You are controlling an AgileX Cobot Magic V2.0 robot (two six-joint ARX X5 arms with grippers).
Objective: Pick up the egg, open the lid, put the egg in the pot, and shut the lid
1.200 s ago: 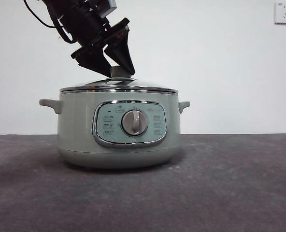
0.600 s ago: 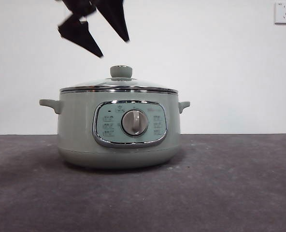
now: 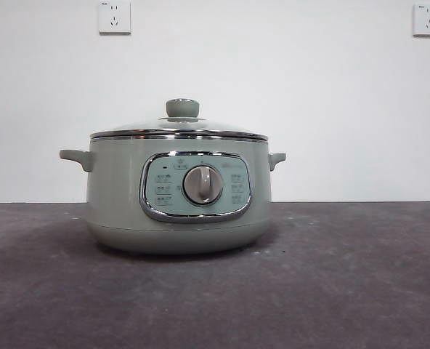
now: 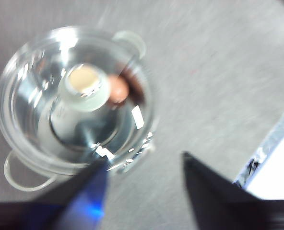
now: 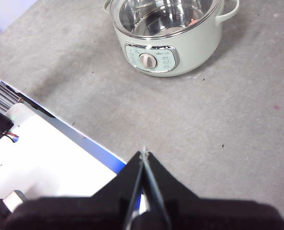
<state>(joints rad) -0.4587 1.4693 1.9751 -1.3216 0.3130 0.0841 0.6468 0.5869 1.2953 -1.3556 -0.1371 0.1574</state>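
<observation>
- Front view: the pot (image 3: 179, 196) stands on the grey table (image 3: 346, 291), well back from its near edge, with the lid (image 3: 179, 129) seated flat on its rim and the knob (image 3: 182, 108) upright. No arm shows here. Half a second ago two black tool tips hung above the knob; a second ago they were down at it. Now they are gone from this view, and a wall socket (image 3: 114, 17) shows where they were.
- Left wrist view: the left tool (image 4: 142, 191) hangs above the pot with its jaws spread apart and nothing between them; the picture is blurred. Through the glass lid (image 4: 75, 100) the egg (image 4: 118, 89) lies inside the pot, just beside the knob (image 4: 84, 87).
- Right wrist view: the right tool (image 5: 143, 158) waits nearer the table's front edge, well apart from the pot (image 5: 168, 38), its jaws pressed together and empty.
- Judgement: the last step, closing the lid, looks done, with the egg inside. Nothing more seems called for beyond parking the left arm clear.
</observation>
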